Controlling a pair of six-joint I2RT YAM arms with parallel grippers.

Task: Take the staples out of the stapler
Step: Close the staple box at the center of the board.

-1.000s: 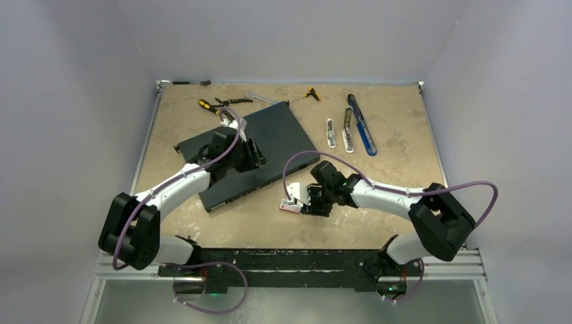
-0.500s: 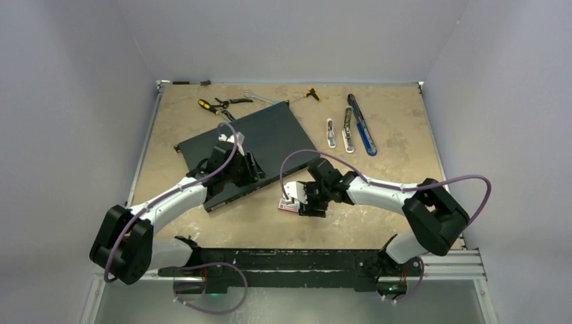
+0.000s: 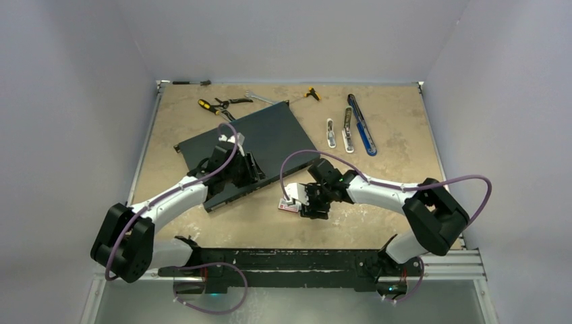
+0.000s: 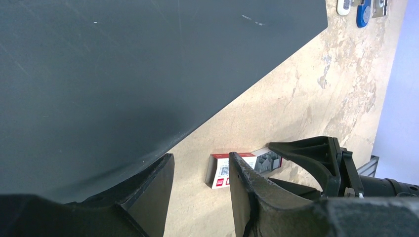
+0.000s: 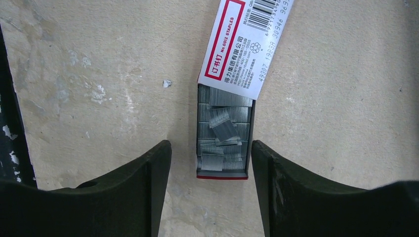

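silver-grey wire staple strips (image 5: 222, 140) in the red-and-white box (image 5: 242, 44) look light, brittle; pinch long sides. both arms' jaws gape empty.

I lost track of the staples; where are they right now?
Right wrist view: the staples lie loose inside the open red-and-white box, centred between the jaws of the open right end effector.

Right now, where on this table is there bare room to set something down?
The table is barest between the blue stapler and its right edge; also left of the black board. Crowded: the far edge with pliers, and around the staple box.
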